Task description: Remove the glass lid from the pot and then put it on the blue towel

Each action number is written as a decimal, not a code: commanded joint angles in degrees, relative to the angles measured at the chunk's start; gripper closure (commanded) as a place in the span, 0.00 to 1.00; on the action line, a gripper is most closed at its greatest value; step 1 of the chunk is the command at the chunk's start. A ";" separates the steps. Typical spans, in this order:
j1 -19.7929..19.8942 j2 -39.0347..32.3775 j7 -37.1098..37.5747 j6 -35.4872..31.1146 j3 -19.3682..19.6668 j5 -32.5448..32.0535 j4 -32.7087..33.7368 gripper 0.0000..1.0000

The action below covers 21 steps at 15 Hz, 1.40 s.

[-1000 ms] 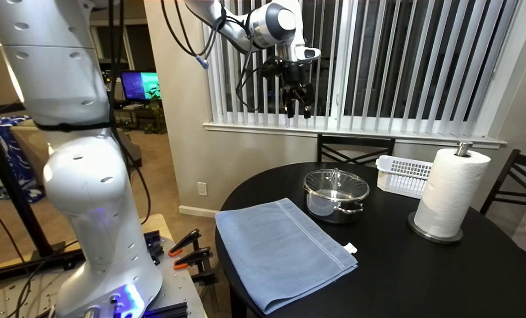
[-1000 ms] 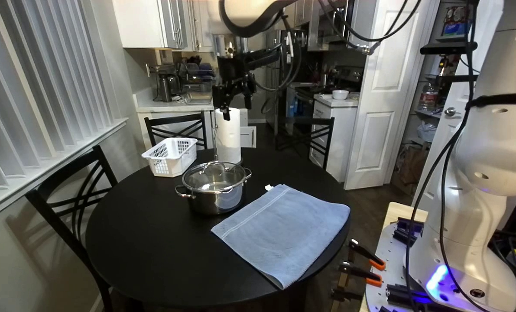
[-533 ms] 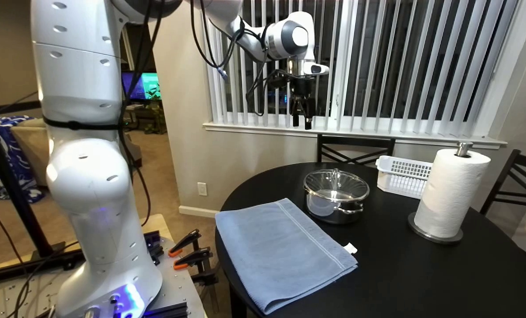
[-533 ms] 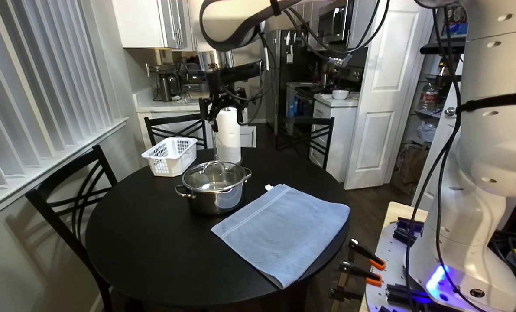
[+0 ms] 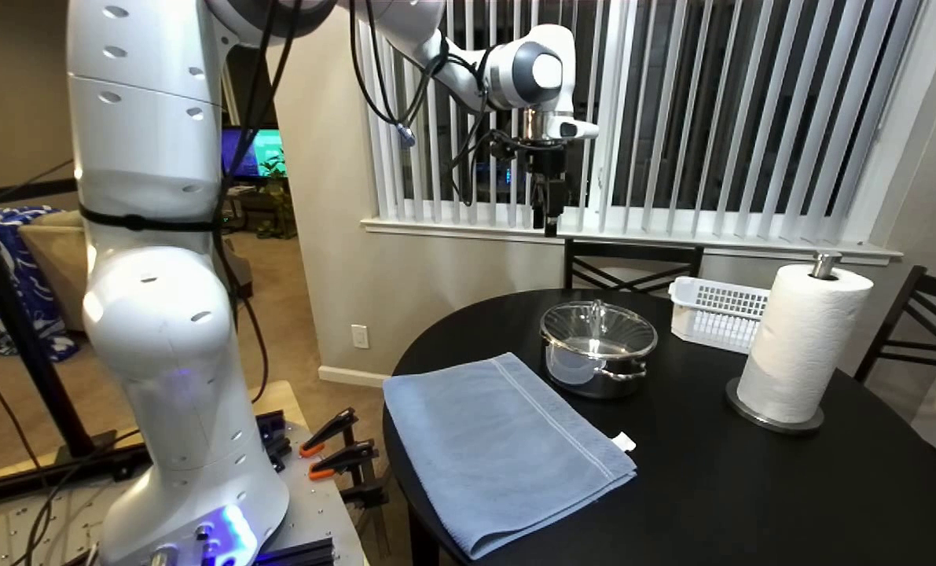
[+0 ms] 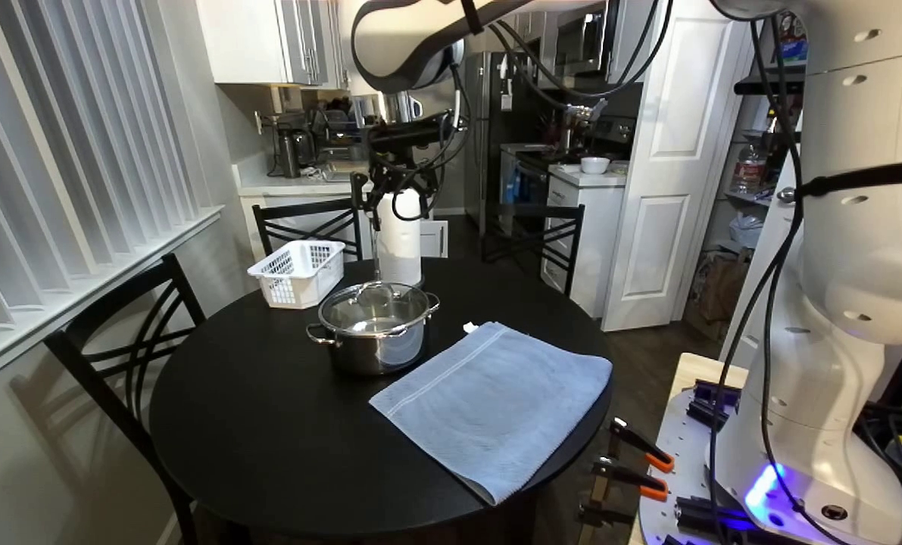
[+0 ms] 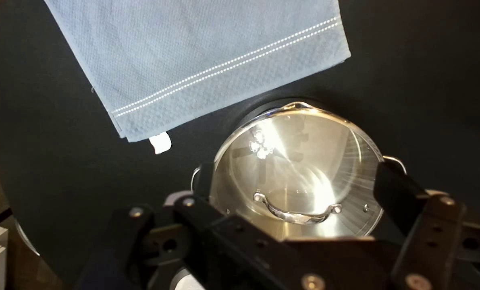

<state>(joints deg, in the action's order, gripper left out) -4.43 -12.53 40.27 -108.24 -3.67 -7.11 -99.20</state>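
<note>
Over the last second the gripper point(image 7: 296, 181) is brought lower and turned; its jaws, held wide with nothing between them, are now spread along the length of the handle point(image 7: 298, 216), as seen in the wrist view. The glass lid point(image 6: 375, 308) is seated on the pot point(image 6: 379, 356), below the jaws and untouched; the blue towel point(image 7: 223, 52) is laid beyond them. The lift is not begun; probably the handle must be crossed by a further turn.
</note>
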 commanded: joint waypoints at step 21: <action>-3.07 -26.05 46.13 -7.99 5.89 16.75 24.82 0.00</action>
<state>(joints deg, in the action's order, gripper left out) -6.91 -39.42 79.40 -115.00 1.62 7.27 -74.40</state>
